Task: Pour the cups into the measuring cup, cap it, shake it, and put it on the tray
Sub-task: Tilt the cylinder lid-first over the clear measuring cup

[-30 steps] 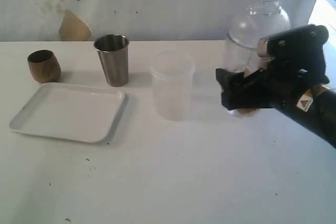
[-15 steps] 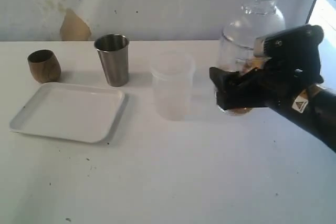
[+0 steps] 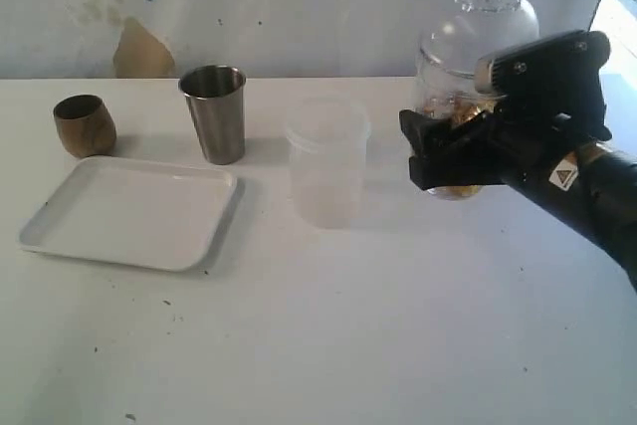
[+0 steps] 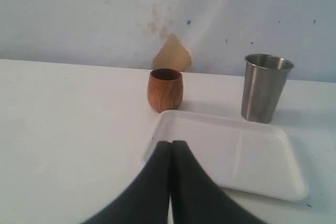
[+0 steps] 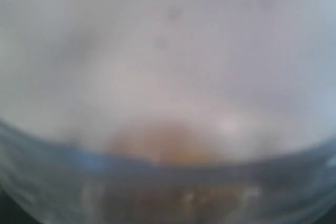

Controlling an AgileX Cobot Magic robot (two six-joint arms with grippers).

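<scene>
While right gripper (image 3: 438,151) clamps measuring cup (image 3: 450,72) low on wall, jaws spread wide around it, cup hangs right of frosted cup (image 3: 326,161), seemingly off table, dome lid (image 3: 490,2) on, amber bits inside. Clear plastic: probably light, stiff, slick, top-heavy with lid. Best hold mid-wall, square across cylinder, firm for shake. Left gripper (image 4: 171,148) fully closed, empty, in air well short of tray (image 4: 236,156), well apart from cup.
</scene>
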